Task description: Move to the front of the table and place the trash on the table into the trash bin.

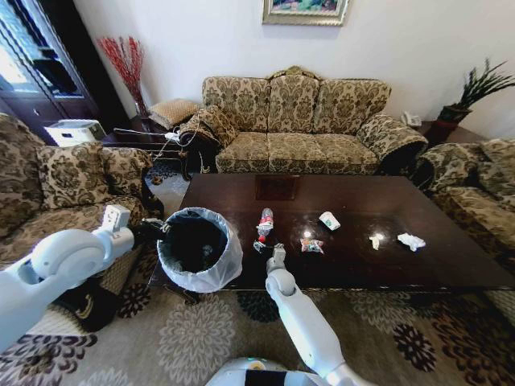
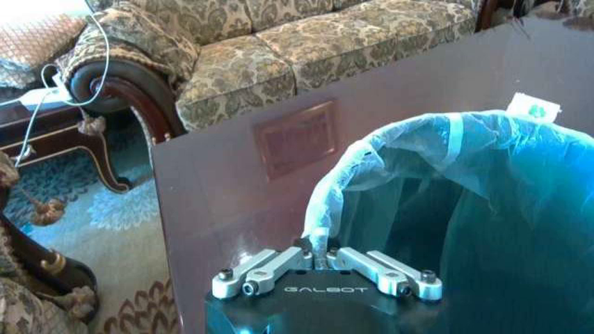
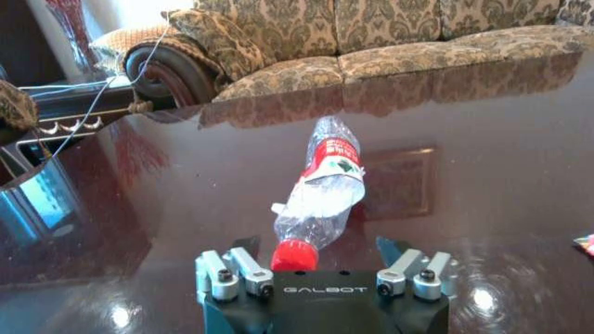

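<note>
Jaws of right gripper [image 3: 320, 252] spread around crushed bottle's [image 3: 324, 195] red cap.

I am in a home's living room. A patterned sofa [image 1: 294, 121] stands against the white wall under a framed picture [image 1: 305, 10], with matching armchairs [image 1: 68, 189] at both ends of the dark glossy table [image 1: 386, 261]. A floral carpet [image 1: 193, 334] covers the floor, and a potted plant [image 1: 475, 92] sits in 1 corner.
</note>
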